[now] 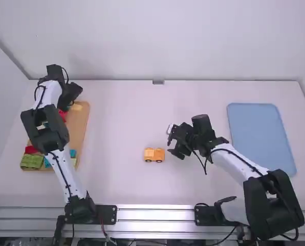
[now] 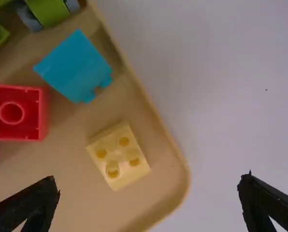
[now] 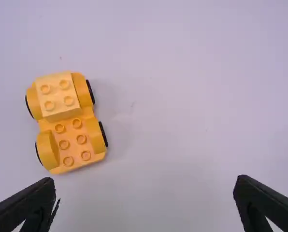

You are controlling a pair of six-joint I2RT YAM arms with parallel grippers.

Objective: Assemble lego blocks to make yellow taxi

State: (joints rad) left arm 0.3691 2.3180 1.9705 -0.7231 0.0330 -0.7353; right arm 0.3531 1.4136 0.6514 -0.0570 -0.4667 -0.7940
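left gripper, high view (image 1: 70,95): over the far end of the tray (image 1: 78,130).
right gripper, high view (image 1: 173,142): fingers spread open, above the table (image 1: 122,118).
car, high view (image 1: 154,155): on the table, just beside the right gripper's fingers.
left gripper, left wrist view: fingers wide apart, open.
yellow block (image 2: 119,155): in the tray, studs up, ahead of the fingertips and between their lines, nearer one finger.
blue block (image 2: 74,65): farther ahead of the fingers.
red block (image 2: 13,112): ahead of the nearer finger.
right gripper, right wrist view: fingers wide apart, open.
car, right wrist view: ahead of one finger, upright.
top block (image 3: 58,95): on the car's end farther from the fingers.
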